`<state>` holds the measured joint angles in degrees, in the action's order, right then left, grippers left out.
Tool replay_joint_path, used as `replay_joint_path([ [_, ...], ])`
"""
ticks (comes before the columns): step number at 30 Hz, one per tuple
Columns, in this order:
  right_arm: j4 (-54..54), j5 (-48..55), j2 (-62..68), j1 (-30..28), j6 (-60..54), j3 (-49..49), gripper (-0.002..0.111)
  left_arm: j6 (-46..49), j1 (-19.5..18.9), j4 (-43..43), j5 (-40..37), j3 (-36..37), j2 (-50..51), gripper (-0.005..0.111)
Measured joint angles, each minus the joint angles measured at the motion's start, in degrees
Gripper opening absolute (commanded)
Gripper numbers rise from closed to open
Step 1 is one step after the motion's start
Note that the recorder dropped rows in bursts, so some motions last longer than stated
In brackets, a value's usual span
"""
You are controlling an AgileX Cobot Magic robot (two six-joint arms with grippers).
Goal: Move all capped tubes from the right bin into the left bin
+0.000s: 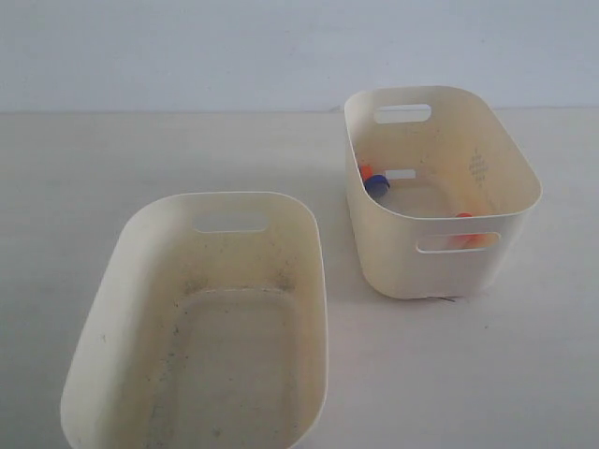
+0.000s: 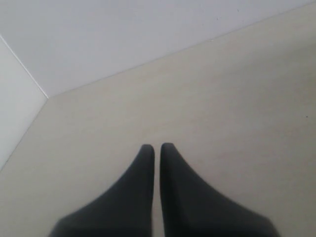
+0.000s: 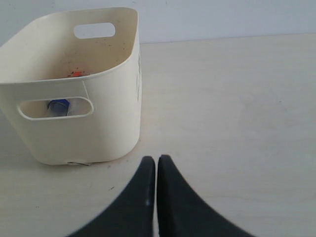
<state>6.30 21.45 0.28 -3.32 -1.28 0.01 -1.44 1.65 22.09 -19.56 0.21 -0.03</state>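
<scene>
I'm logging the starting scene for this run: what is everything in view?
left bin: one, cream with dark grime specks, near left of table, no tube seen inside
right bin: one, cream, far right of table
capped tubes: three caps show, one blue and two orange-red, inside right bin; more may be hidden
table: one, pale beige, under both bins
wall: one, pale grey, behind table
left end effector: one, black, shut, over bare table
right end effector: one, black, shut, near right bin, apart from it

The left bin (image 1: 168, 220) sits front-left on the table (image 1: 94, 159), the right bin (image 1: 393, 253) behind and rightward. Capped tubes (image 1: 376, 183) lie in the right bin.
</scene>
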Motion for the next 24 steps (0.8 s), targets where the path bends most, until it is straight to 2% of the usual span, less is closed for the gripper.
replay_joint_path([
  [17,-4.38,-3.17,0.0,0.0,-1.09,0.0,0.001,0.0,0.0,0.0,0.0,0.0,0.0,0.004],
  [24,-4.6,-11.27,0.0,0.0,-1.7,0.0,0.001,0.0,0.0,0.0,0.0,0.0,0.0,0.004],
])
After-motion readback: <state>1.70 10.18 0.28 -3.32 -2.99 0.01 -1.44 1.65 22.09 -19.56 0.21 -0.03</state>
